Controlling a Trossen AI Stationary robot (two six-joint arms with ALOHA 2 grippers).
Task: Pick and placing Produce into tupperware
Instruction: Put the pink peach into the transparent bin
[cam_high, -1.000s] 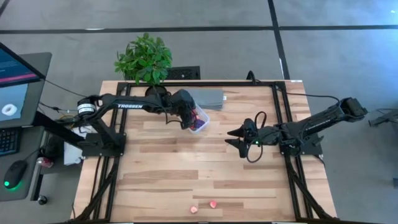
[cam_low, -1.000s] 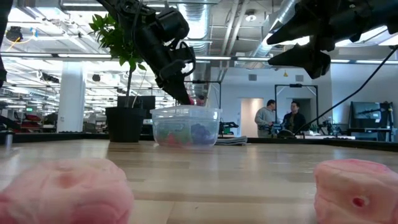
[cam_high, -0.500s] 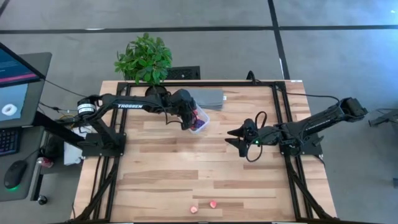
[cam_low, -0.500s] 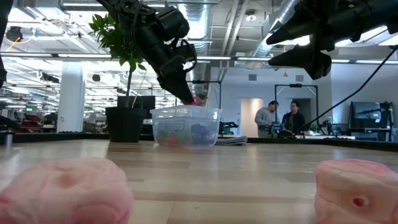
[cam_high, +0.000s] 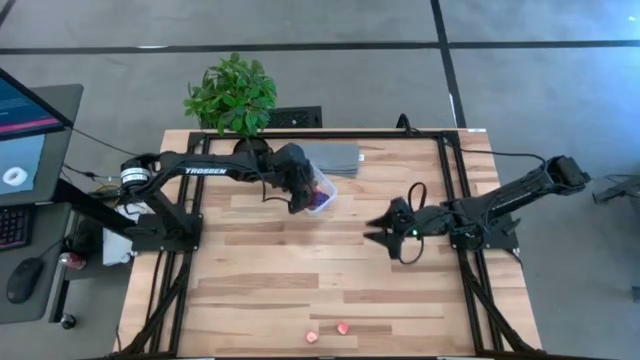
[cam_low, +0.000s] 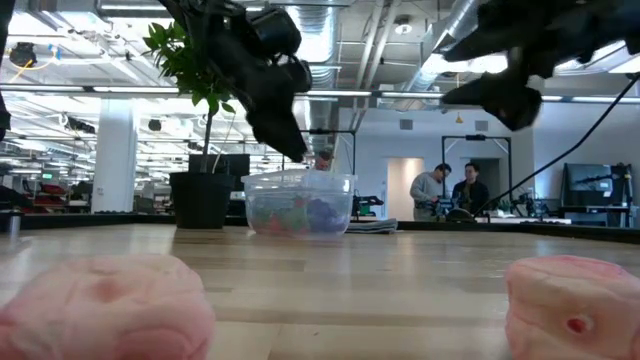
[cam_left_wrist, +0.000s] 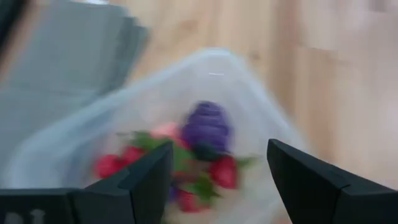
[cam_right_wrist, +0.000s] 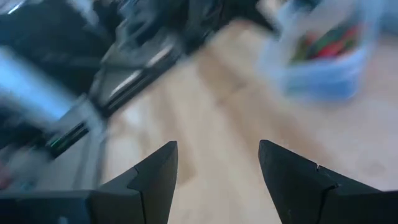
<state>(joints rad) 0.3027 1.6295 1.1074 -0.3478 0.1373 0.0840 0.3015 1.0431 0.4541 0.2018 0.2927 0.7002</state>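
Note:
The clear tupperware (cam_high: 322, 192) stands at the table's far middle, holding red and purple produce (cam_left_wrist: 205, 127); it also shows in the low view (cam_low: 300, 205) and the right wrist view (cam_right_wrist: 323, 56). My left gripper (cam_high: 298, 200) hangs just above its left rim, open, with nothing between its fingers (cam_left_wrist: 217, 165). Two pale pink pieces (cam_high: 312, 337) (cam_high: 343, 327) lie on the table near its front edge, large in the low view (cam_low: 100, 305) (cam_low: 575, 300). My right gripper (cam_high: 372, 228) hovers open over the table's middle right, above the wood (cam_right_wrist: 217, 162).
A potted plant (cam_high: 232, 95) stands at the far left corner. A flat grey slab (cam_high: 338, 157) lies just behind the tupperware. Bare wood stretches between the tupperware and the pink pieces. Two people (cam_low: 450, 190) stand in the room far behind the table.
My left gripper has opened above the tupperware and its wrist has turned a little, staying in place. My right gripper has rolled slightly where it hovers. The pink pieces at the front edge have not moved.

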